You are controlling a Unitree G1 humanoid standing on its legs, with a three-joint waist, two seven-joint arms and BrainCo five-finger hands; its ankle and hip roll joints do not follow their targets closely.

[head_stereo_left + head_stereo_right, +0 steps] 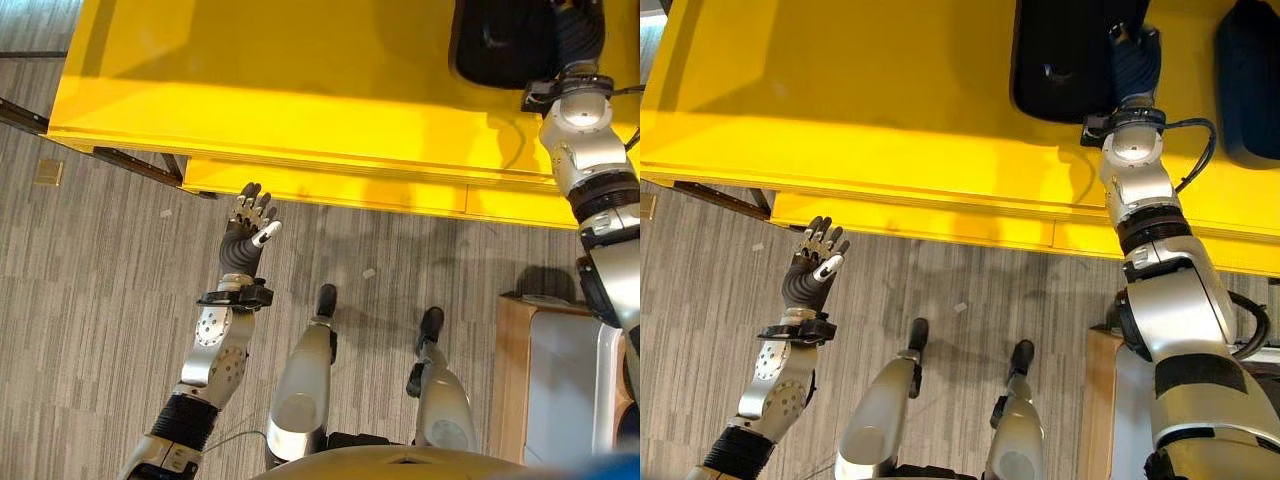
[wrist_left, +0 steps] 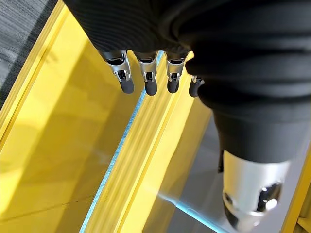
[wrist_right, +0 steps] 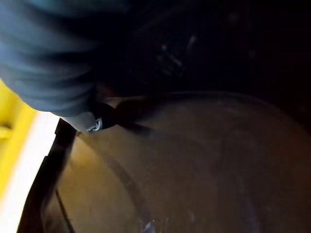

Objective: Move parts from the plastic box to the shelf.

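Note:
A black plastic box (image 1: 1060, 60) stands on the yellow shelf top (image 1: 280, 70) at the far right. My right hand (image 1: 1135, 58) grips the box by its right side, where its fingers are lost in the dark. The right wrist view shows the box's dim inner floor (image 3: 194, 170) and one dark fingertip (image 3: 97, 124); no part can be made out there. My left hand (image 1: 250, 215) is raised in front of the shelf's yellow front edge (image 1: 330, 185), open, fingers (image 2: 146, 80) straight, holding nothing.
A second black box (image 1: 1250, 80) sits on the shelf top to the right of the first. A pale wooden stand with a white container (image 1: 560, 370) is at my lower right. Grey plank floor (image 1: 90, 290) lies in front of the shelf.

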